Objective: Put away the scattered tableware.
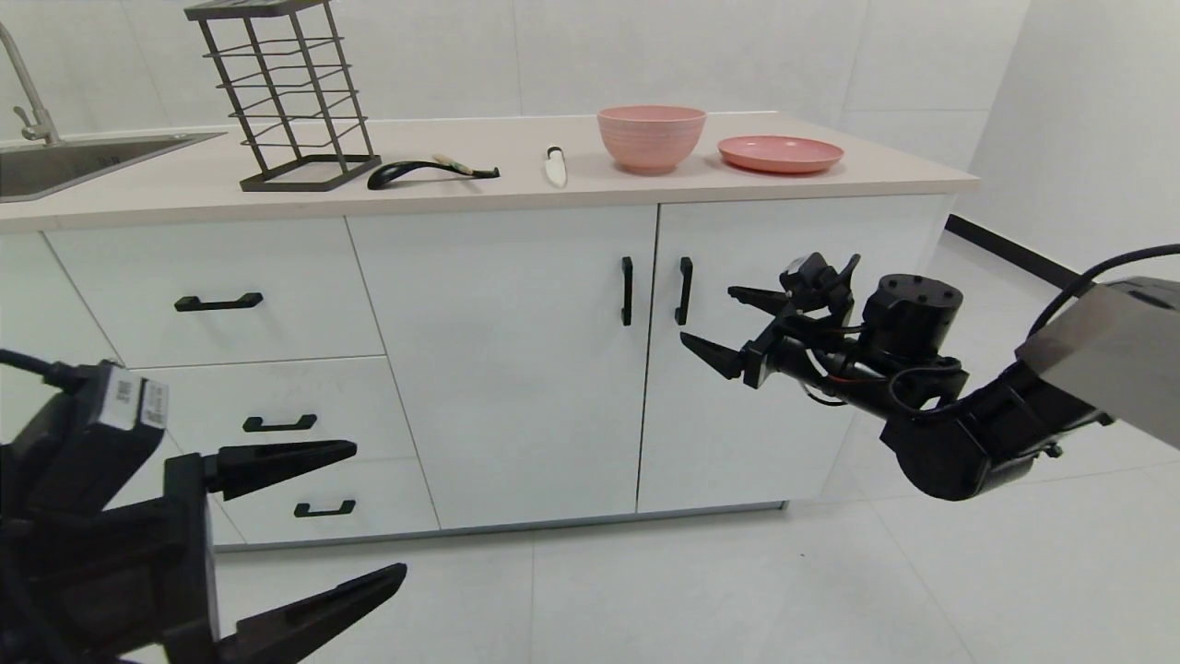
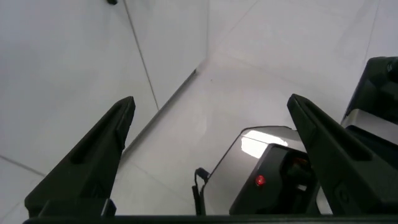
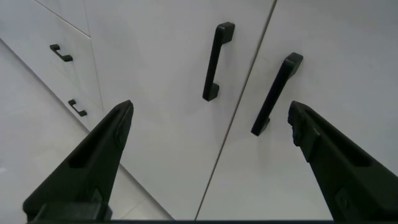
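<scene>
Nothing seems put away yet: the bowl (image 1: 651,136), plate (image 1: 780,153), knife (image 1: 554,166) and spoon (image 1: 419,171) all lie on the desk (image 1: 885,175). The left tool (image 1: 378,510) and right tool (image 1: 706,315) are wide open and empty, low before the cabinet (image 1: 516,369).

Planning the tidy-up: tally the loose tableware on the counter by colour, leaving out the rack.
Pink: 2, bowl and plate
Black: 1, spoon
White: 1, small utensil
Total: 4; a tan bit by the spoon is too unclear to count.
</scene>
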### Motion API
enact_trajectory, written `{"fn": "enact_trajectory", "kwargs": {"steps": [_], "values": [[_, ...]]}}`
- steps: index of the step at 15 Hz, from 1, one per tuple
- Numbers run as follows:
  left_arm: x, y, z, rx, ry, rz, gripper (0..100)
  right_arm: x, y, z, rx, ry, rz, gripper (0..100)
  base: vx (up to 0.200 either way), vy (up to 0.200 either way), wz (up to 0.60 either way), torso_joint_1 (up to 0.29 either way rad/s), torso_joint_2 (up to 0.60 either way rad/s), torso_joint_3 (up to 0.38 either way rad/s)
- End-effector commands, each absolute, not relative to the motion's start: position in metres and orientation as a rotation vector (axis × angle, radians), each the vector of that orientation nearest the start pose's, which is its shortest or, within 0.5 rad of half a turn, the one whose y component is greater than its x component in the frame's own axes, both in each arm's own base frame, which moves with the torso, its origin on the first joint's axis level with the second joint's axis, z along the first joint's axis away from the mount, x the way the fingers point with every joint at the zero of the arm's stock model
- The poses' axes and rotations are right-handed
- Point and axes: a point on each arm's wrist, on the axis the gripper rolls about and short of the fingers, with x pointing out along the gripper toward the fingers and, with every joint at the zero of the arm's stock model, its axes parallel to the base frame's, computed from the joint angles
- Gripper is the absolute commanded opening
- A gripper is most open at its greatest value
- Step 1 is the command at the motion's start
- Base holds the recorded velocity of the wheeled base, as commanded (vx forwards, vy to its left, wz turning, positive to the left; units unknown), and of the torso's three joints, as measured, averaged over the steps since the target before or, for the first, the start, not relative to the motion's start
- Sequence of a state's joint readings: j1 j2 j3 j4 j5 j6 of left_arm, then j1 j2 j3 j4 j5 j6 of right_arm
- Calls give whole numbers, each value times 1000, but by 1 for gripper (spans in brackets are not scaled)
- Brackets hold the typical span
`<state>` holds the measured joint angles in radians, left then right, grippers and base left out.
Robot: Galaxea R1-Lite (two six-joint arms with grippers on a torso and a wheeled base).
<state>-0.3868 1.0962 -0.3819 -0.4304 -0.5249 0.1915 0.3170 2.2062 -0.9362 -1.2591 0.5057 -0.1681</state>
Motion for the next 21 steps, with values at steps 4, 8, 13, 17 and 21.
{"fn": "enact_trajectory", "kwargs": {"steps": [4,8,13,17,21], "values": [[165,-105,160,216,227,-1057,100,408,145,69,-158,-56,824,100,0,0,0,0,0,0],[198,-132,161,222,150,-1082,100,432,154,55,-161,-90,826,100,0,0,0,0,0,0],[212,-141,160,224,143,-1087,100,450,160,45,-161,-118,816,100,0,0,0,0,0,0],[235,-163,166,223,95,-1109,100,458,163,50,-165,-160,820,100,0,0,0,0,0,0],[249,-172,166,224,81,-1112,100,463,165,47,-166,-174,822,100,0,0,0,0,0,0]]}}
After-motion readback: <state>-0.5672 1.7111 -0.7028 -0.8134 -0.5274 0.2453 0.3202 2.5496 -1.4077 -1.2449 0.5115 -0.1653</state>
